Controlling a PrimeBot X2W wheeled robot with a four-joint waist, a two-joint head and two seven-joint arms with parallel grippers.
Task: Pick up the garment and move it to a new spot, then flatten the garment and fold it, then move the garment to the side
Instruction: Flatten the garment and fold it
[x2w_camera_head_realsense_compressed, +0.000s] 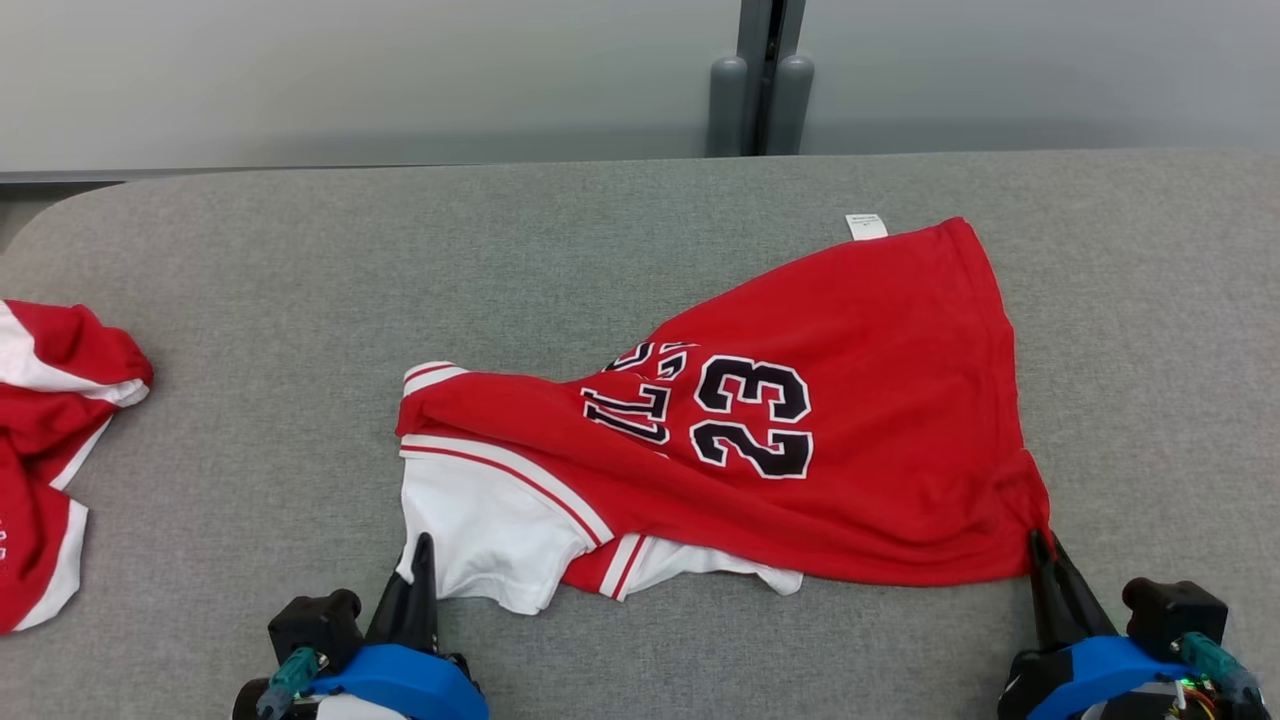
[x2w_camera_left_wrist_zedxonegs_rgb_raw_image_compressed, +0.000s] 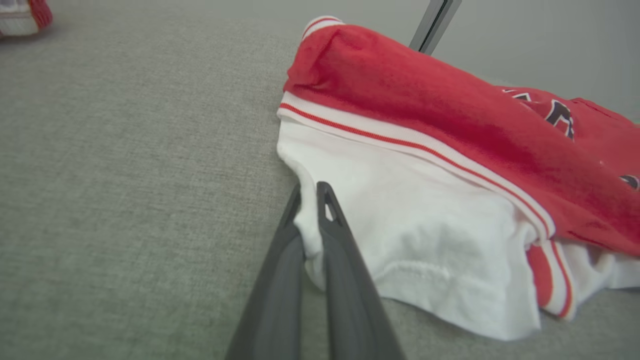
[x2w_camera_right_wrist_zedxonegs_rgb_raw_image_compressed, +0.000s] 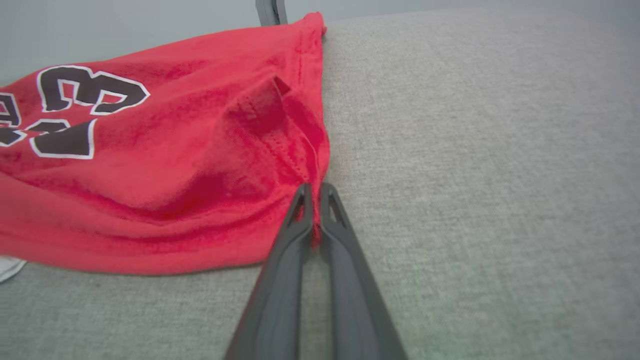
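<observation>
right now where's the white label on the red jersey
In the head view the white label sticks out from the far edge of the red jersey, near its far right corner, on the grey table.

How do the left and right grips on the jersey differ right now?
The left gripper pinches the white edge of the jersey; the right gripper pinches its red corner. Cloth lies rumpled by the left gripper, drawn to a point at the right gripper. Both are shut on the jersey.
</observation>
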